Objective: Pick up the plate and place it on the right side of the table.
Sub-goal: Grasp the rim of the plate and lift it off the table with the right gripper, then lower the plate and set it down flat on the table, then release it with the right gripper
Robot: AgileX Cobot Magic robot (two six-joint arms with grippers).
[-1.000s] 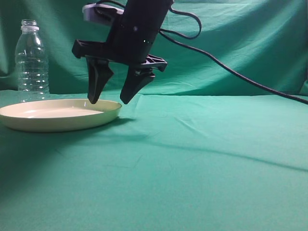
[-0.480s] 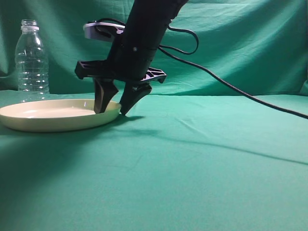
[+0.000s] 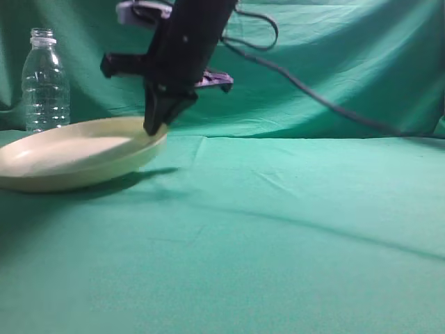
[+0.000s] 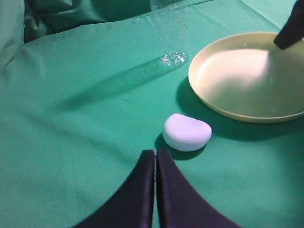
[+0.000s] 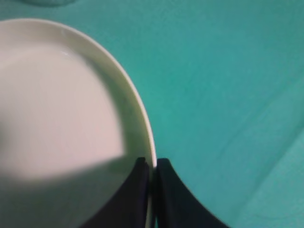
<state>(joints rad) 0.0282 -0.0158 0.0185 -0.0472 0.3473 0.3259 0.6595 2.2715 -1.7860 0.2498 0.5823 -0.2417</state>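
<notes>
The cream-yellow plate (image 3: 76, 156) lies at the left of the green table (image 3: 292, 229), its right side tilted up off the cloth. My right gripper (image 3: 154, 127) is shut on the plate's right rim; in the right wrist view the gripper (image 5: 153, 164) pinches the rim of the plate (image 5: 57, 109) between its two fingers. The plate also shows in the left wrist view (image 4: 247, 76). My left gripper (image 4: 155, 154) is shut and empty, low over the cloth, apart from the plate.
A clear ribbed bottle (image 3: 46, 80) stands behind the plate at far left, also in the left wrist view (image 4: 169, 33). A small white rounded object (image 4: 187, 132) lies on the cloth near my left gripper. A black cable (image 3: 327, 104) trails right. The green backdrop (image 3: 348, 56) hangs behind.
My right gripper came down over the plate's right rim, closed on it, and has lifted that side so the plate now tilts.
</notes>
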